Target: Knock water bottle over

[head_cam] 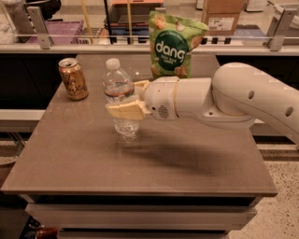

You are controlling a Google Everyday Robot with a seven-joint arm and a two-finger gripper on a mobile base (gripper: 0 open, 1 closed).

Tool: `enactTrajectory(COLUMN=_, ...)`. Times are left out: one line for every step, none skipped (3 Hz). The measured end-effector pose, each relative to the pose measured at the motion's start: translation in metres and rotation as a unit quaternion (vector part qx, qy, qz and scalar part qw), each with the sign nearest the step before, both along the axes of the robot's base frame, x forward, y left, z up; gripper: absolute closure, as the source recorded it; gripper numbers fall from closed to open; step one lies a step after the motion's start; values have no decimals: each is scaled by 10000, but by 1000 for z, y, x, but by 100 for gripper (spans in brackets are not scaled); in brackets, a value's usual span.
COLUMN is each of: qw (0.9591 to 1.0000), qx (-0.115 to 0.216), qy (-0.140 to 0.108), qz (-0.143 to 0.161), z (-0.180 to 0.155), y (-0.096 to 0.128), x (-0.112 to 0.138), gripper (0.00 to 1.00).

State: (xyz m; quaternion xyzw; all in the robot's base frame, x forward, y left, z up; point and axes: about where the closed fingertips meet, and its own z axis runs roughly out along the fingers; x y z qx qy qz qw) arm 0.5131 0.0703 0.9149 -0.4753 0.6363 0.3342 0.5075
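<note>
The scene is lit evenly and softly from above. A broad, soft-edged shadow is cast by the arm (pixel 243 93) onto the table (pixel 70 158), below and to the right of the pincer (pixel 122 98), which is held at the bottle (pixel 117 81). A small, darker shadow is seen at the bottle's foot. Pale glare is spread over the table's far part, and highlights are caught on the arm's white shell.

Grey-brown table (pixel 187 163), pale shelf (pixel 140 217) beneath; railed counter (pixel 93 47) behind; speckled floor (pixel 280 210) right; cardboard box (pixel 225 14) far back.
</note>
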Motion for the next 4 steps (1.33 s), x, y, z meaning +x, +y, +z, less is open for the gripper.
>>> enactTrajectory(qw=9990, qx=-321, qy=177, qz=-262, z=6, y=-18, x=-11, gripper=100)
enactTrajectory(qw=9957, qx=-644, qy=435, qz=-512, z=15, y=-37, x=-14, gripper=100)
enactTrajectory(qw=9890, qx=-1141, qy=526, qz=-779, z=29, y=-54, x=-15, gripper=100)
enactTrajectory(qw=9789, qx=-1713, qy=578, qz=-953, z=44, y=-61, x=-19, gripper=100)
